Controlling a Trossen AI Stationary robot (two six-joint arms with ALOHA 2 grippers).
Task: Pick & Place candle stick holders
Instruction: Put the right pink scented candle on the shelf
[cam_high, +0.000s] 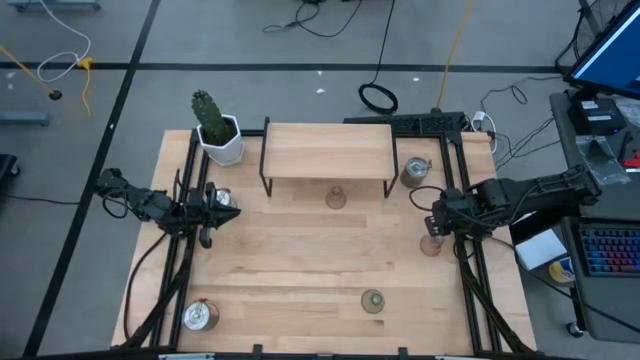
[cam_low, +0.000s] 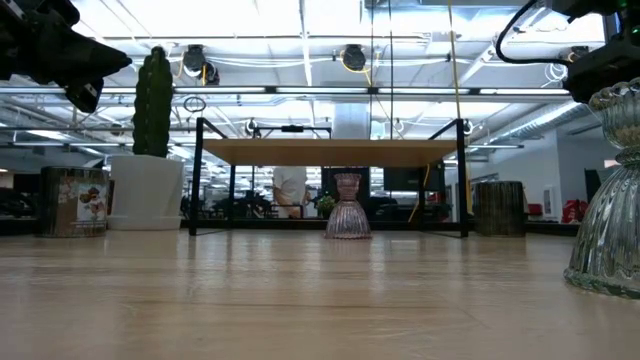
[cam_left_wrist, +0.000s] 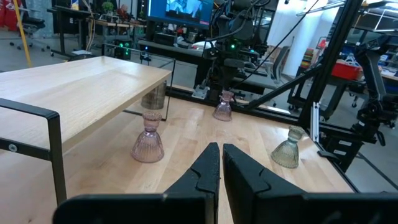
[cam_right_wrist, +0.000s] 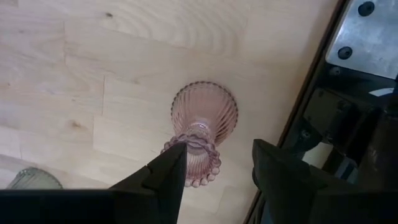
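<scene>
A pale pink candle stick holder (cam_right_wrist: 202, 127) stands upright on its flared foot near the table's right edge. My right gripper (cam_right_wrist: 217, 165) is open over it and points down, one finger on each side of its beaded rim. A second pink holder (cam_high: 336, 197) stands under the shelf's front edge. The olive-green holder (cam_high: 372, 300) stands near the front edge. Silver cups (cam_high: 415, 172) stand right of the shelf, at the near left corner (cam_high: 200, 316) and beside my left gripper (cam_high: 225, 200). My left gripper (cam_left_wrist: 221, 152) is shut, level and raised at the table's left edge. My right gripper comes at the pink holder from above. One fingertip (cam_right_wrist: 176, 155) shows right in front of the beaded rim (cam_right_wrist: 205, 149), the other stands apart from it. Whether that fingertip touches the rim I cannot tell. The holder stands upright on the table.
A low wooden shelf on black legs (cam_high: 328, 150) stands at the far middle of the table. A white pot with a cactus (cam_high: 218, 135) sits at its left. Black frame rails (cam_high: 470, 280) run along both side edges. Bare wood (cam_high: 300, 260) lies in the middle.
</scene>
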